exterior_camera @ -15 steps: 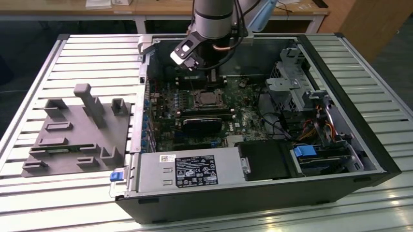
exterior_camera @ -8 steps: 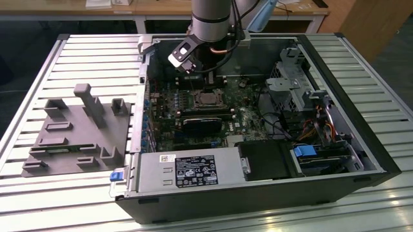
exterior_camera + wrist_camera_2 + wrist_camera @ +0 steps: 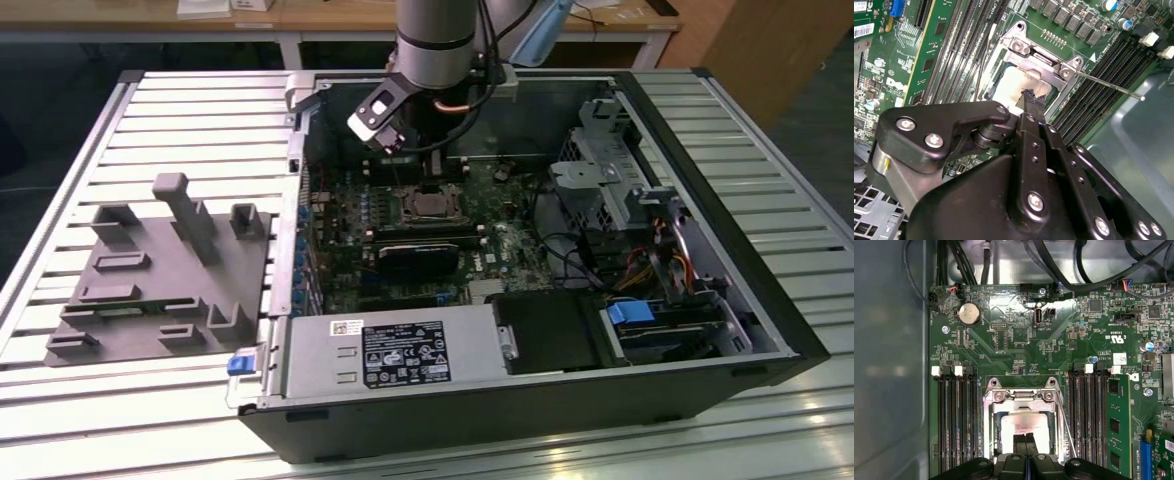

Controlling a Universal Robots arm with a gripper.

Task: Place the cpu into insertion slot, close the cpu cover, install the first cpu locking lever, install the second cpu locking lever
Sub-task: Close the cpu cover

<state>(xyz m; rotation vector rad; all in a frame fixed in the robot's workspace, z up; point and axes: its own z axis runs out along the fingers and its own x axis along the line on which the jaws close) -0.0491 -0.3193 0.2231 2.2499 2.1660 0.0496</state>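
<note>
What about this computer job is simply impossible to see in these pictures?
- First wrist view: the gripper covers the near edge of the cpu and the cpu cover; whether it presses on the cpu is unclear.
- Second wrist view: the gripper's black body hides the near part of the cpu and the cover's near side.
- Exterior view: the insertion slot is too small to tell how its cover sits.

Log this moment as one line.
claw: shut, tips at silver-grey square cpu | dark-silver metal frame cover: down around cpu | thin lever rod: standing free
</note>
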